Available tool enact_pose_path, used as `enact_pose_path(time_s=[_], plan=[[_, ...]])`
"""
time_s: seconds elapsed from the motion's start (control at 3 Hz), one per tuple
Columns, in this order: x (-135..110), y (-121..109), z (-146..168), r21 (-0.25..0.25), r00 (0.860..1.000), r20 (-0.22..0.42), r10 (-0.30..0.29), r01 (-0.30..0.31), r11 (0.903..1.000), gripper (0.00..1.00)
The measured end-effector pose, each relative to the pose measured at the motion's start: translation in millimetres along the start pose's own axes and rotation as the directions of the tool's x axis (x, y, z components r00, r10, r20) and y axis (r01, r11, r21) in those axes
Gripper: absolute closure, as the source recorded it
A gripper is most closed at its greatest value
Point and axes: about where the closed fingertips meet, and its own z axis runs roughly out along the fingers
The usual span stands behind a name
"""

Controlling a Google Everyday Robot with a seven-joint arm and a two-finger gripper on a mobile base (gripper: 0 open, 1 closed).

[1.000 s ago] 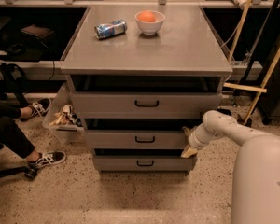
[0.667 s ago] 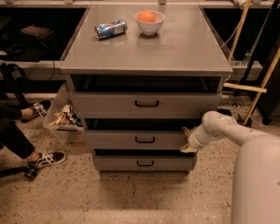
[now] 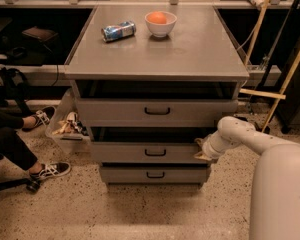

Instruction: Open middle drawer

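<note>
The grey cabinet [image 3: 155, 54] has three drawers. The middle drawer [image 3: 125, 153] has a flat grey front with a small black bar handle [image 3: 155, 153]. It stands pulled out a little, with a dark gap above it. My gripper [image 3: 201, 150] is at the right end of the middle drawer's front, touching its edge, at the tip of my white arm [image 3: 240, 134]. The top drawer [image 3: 115, 111] also stands slightly out. The bottom drawer [image 3: 125, 174] sits further in.
A blue can [image 3: 118, 30] lies on the cabinet top beside a white bowl [image 3: 160, 24] holding an orange. A seated person's legs and shoes [image 3: 47, 170] and a bin [image 3: 65, 129] are on the left. Wooden poles [image 3: 277, 91] lean on the right.
The middle drawer's front has come out slightly toward the camera. My gripper stays at its right end.
</note>
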Motion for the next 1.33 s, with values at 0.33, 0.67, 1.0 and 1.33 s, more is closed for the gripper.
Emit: enact_pose_path(time_s=[0.33, 0.67, 1.0, 1.33], plan=[[-1, -1, -5, 0.000, 1.000, 0.000, 0.000, 0.000, 1.0000, 1.00], [7, 13, -12, 0.007, 1.000, 0.000, 0.020, -0.020, 0.9998, 1.00], [7, 13, -12, 0.007, 1.000, 0.000, 0.020, -0.020, 0.9998, 1.00], [11, 29, -11, -0.029, 1.000, -0.021, -0.009, 0.008, 0.9996, 1.00]])
